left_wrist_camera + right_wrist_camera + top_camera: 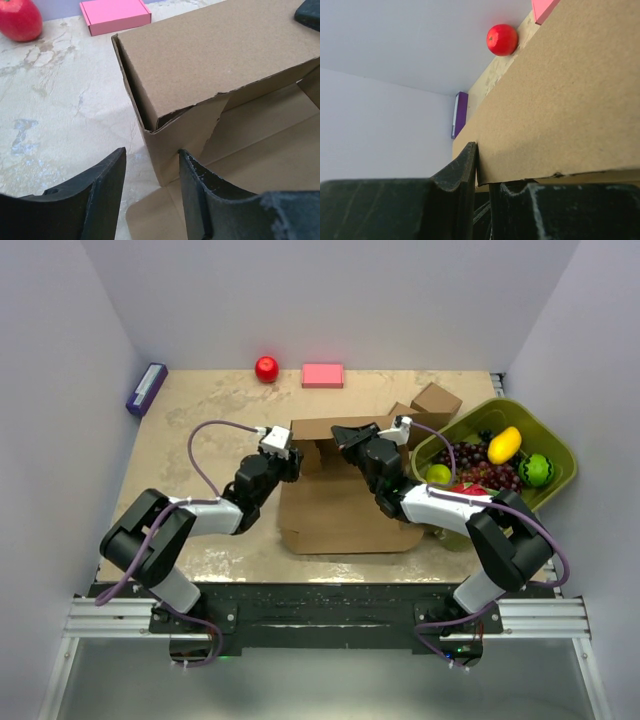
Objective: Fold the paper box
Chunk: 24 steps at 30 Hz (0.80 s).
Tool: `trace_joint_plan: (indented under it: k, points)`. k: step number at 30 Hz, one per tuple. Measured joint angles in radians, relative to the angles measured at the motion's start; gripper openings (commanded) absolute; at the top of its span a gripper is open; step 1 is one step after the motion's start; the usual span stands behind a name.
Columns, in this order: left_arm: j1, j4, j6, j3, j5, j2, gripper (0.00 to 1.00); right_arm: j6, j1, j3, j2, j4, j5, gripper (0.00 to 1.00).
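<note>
The table [200, 430] is the biggest thing. It is light brown with pale marks on it.

The paper box [340, 510] lies in the middle of the table, between the two arms. Its bottom is flat on the table. The back wall stands up, with a long flap bent over the top of it. The left side wall stands up too.

A green basket [560, 445] sits at the right side of the table, near the paper box. There is fruit in it: dark grapes [470, 455], a yellow fruit [504, 445] and a round green one [537, 470].

The right gripper [345, 433] is at the top of the back wall. Its fingers [462, 170] are pressed together on the edge of the long flap, with the thin cardboard pinched between them.

The left gripper [152, 155] is at the back left corner of the paper box. Its fingers [100, 185] are apart. The side wall stands in the gap between them. It may touch the finger on the right, but that is hard to see.

A small brown box [436, 400] sits behind the basket. A flat pink box [322, 375] lies at the far edge. A purple box [146, 388] leans by the left wall. A red apple [266, 368] sits just beside the pink box.
</note>
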Motion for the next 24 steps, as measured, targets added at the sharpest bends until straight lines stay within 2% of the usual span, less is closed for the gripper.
trace_joint_plan:
  k: [7, 14, 23, 24]
  points:
    - [0.032, 0.113, 0.023, -0.027, 0.095, 0.033, 0.50, 0.000, 0.000, 0.000, 0.000, 0.005, -0.012, 0.17]
    - [0.076, 0.245, 0.014, -0.048, 0.198, 0.097, 0.41, 0.000, 0.000, 0.003, 0.002, 0.004, -0.026, 0.17]
    - [0.089, 0.323, -0.011, -0.047, 0.185, 0.156, 0.24, 0.000, -0.001, 0.024, 0.030, 0.010, -0.026, 0.16]
    - [0.089, 0.325, -0.015, -0.045, 0.177, 0.159, 0.19, 0.000, -0.002, 0.026, 0.032, 0.011, -0.026, 0.16]
